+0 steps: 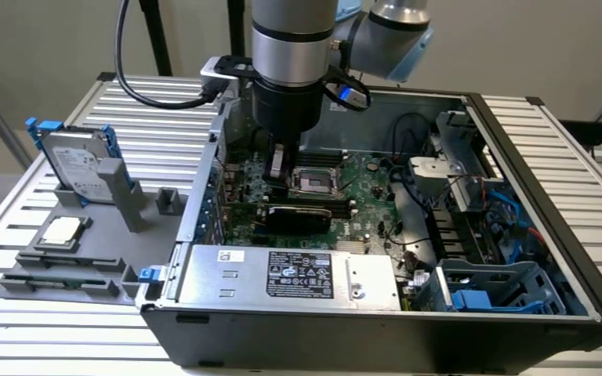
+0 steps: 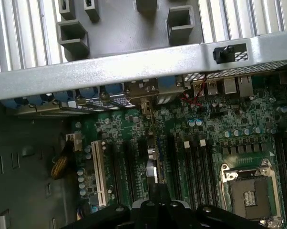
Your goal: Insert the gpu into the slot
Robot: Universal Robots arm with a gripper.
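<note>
The gpu [image 1: 299, 218], a thin black card, stands on edge on the green motherboard inside the open computer case, just in front of the processor socket. My gripper [image 1: 278, 188] hangs straight above it from the arm, fingers close together at the card's top edge. In the wrist view the gpu [image 2: 152, 152] appears edge-on as a thin line running from my gripper [image 2: 154, 191] to its silvery bracket [image 2: 146, 102] at the case's rear wall. The bright-blue slot [image 2: 158, 160] shows as a narrow strip right beside the card's edge.
A silver labelled power supply [image 1: 291, 274] fills the case's near side. The processor socket [image 2: 246, 191] and black memory strips [image 2: 200, 167] lie beside the slot, with a white connector [image 2: 98, 171] on the other side. A hard drive [image 1: 76, 164] stands on the grey rack outside.
</note>
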